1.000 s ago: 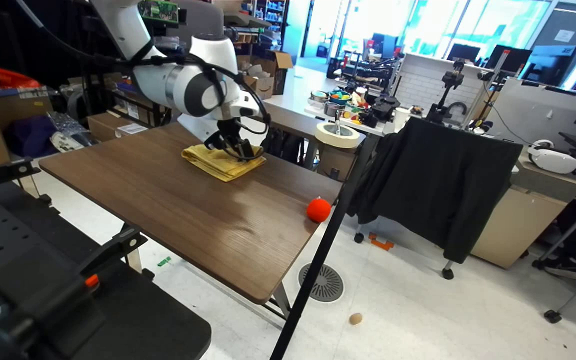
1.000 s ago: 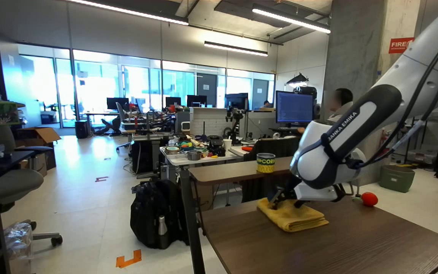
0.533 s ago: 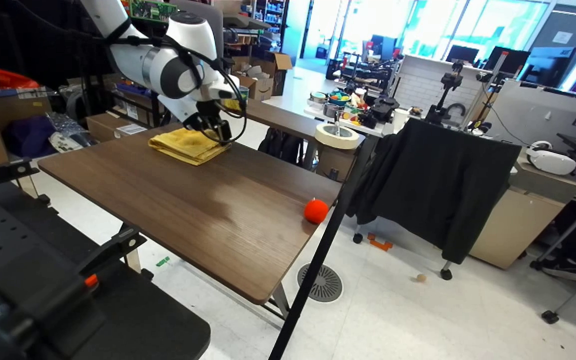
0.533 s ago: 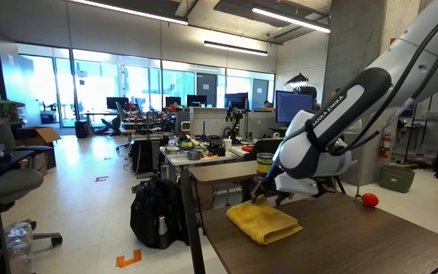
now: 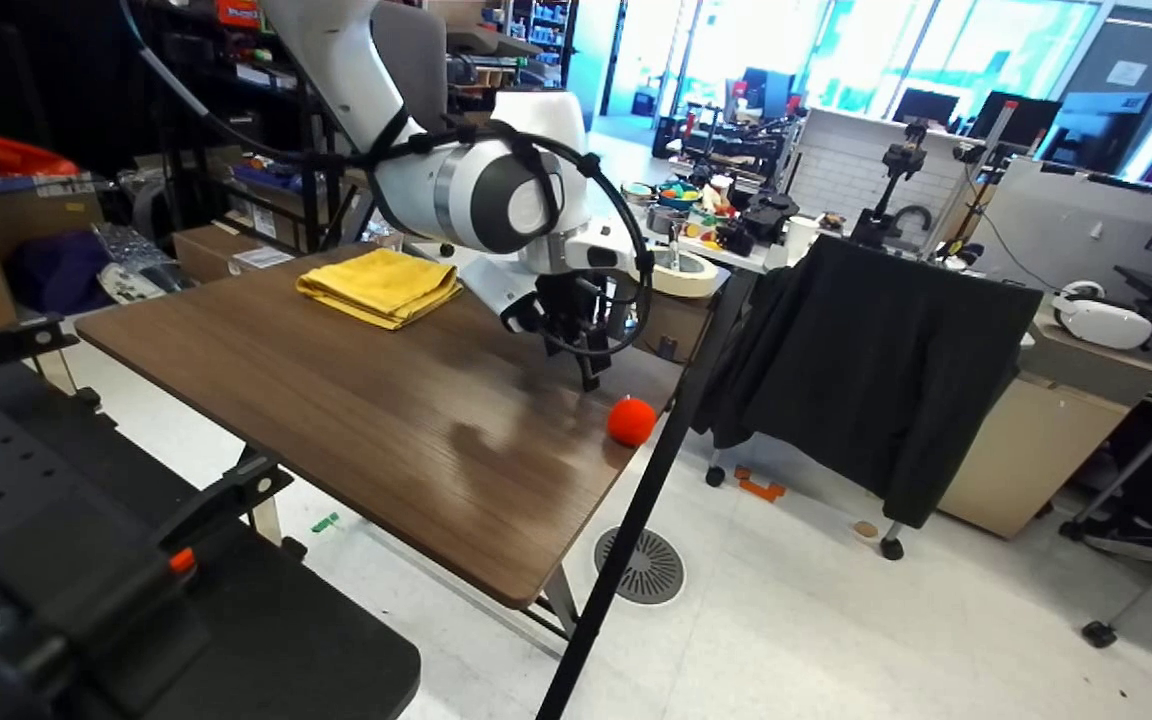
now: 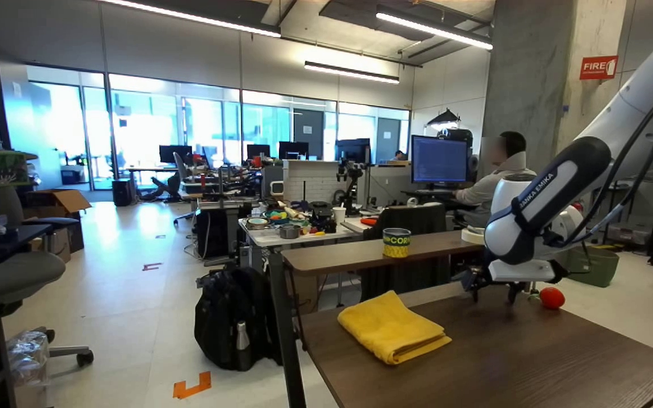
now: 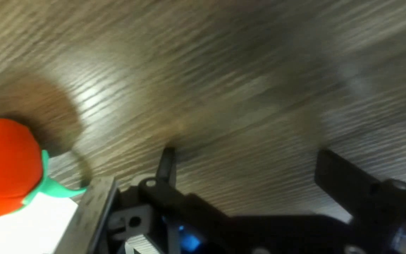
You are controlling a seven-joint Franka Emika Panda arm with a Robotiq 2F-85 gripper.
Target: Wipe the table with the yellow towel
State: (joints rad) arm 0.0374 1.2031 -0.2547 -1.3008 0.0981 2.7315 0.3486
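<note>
Near the red tomato-like object (image 5: 631, 422), has swung the wide-spread, empty black gripper (image 7: 247, 153) off the folded mustard-yellow cloth towel (image 6: 394, 328), well apart on the dark-brown wood-grain table (image 5: 336, 400), probably done wiping.

The place is part robotics lab, part office: a robot arm (image 6: 564, 178) hangs over a brown bench (image 6: 508, 351), a white bench (image 6: 265, 239) is cluttered, a person (image 6: 488, 180) sits at a monitor (image 6: 439, 160).
</note>
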